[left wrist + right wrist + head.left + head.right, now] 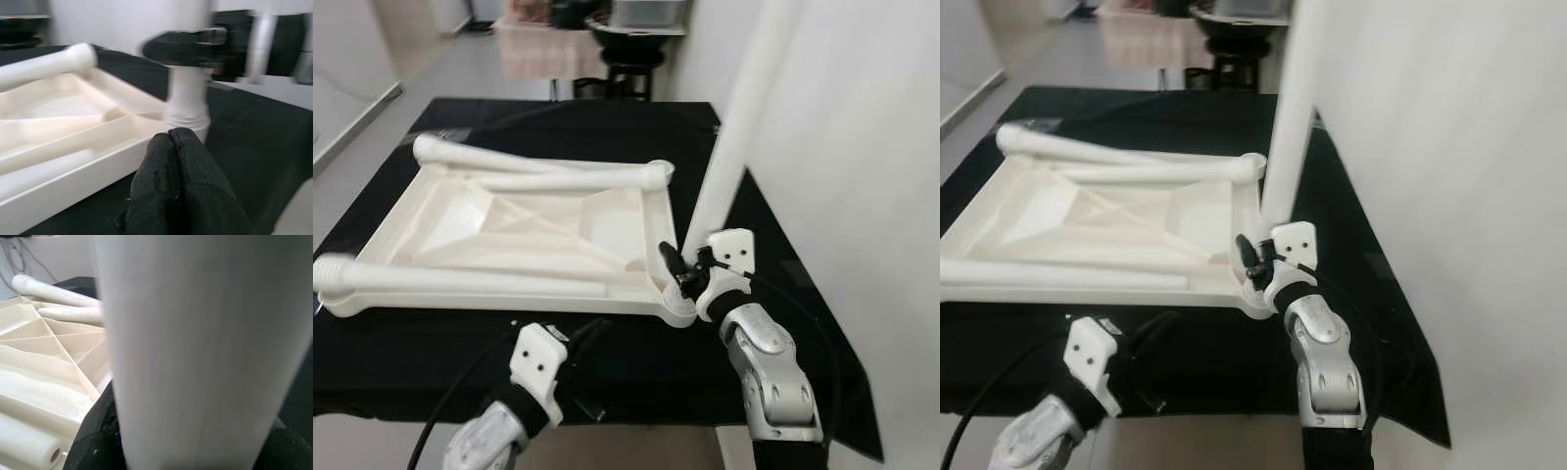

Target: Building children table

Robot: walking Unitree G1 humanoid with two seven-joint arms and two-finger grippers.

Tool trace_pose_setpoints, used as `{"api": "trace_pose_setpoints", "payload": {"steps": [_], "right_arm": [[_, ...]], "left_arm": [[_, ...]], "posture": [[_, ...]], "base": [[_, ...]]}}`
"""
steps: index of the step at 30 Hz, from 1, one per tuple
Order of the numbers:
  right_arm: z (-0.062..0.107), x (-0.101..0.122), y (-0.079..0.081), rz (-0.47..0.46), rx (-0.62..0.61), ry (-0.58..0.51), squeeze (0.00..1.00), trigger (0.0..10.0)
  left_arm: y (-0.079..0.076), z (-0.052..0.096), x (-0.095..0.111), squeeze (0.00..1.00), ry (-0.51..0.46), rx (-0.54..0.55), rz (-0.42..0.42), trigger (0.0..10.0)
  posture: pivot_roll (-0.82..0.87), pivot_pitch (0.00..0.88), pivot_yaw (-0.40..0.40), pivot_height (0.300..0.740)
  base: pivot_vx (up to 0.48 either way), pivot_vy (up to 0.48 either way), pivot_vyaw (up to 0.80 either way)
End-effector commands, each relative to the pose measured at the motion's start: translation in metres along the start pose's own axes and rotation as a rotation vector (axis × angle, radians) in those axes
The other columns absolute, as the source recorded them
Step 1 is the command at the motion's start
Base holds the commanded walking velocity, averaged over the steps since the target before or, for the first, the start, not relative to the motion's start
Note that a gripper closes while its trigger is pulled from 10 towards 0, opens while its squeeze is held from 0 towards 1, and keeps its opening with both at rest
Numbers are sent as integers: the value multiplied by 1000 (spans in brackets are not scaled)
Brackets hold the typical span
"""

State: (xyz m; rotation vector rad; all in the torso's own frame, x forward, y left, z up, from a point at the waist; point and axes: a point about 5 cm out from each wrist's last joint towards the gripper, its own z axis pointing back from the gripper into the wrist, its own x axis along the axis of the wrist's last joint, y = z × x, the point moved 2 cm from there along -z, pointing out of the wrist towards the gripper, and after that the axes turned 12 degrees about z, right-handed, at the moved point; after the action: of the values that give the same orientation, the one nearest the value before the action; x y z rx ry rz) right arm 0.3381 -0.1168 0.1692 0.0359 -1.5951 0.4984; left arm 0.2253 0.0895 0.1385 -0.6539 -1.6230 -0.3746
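Observation:
A white children's table top (pixel 509 225) lies upside down on a black table (pixel 411 343), its ribbed underside facing up. One white leg (pixel 729 147) stands upright in the near right corner socket. My right gripper (pixel 683 269) is shut on its lower end, and black fingers (pixel 93 431) show on both sides of the leg (pixel 195 347). Three more legs lie loose across the top: two at the far edge (pixel 538 166) and one along the near edge (pixel 460 279). My left gripper (pixel 585 338) hovers shut and empty just in front of the near rim, fingertips (pixel 171 186) pressed together.
A white wall or panel (pixel 862 147) stands close on the right of the black table. At the back are a dark stool (pixel 628 59) and a cloth-covered table (pixel 538 44). Grey floor (pixel 352 147) lies to the left.

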Motion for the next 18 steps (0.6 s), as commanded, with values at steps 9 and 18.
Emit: {"api": "trace_pose_setpoints", "payload": {"steps": [9,18], "right_arm": [[-16,23,3,-81,355,-135,761,10000],[-15,15,2,17,722,-173,0,10000]], "left_arm": [[-2,-6,-8,0,15,-3,27,10000],[-2,-7,-6,0,11,-4,29,10000]], "posture": [[9,111,-43,740],[21,110,-44,740]], "base": [[0,0,0],[0,0,0]]}}
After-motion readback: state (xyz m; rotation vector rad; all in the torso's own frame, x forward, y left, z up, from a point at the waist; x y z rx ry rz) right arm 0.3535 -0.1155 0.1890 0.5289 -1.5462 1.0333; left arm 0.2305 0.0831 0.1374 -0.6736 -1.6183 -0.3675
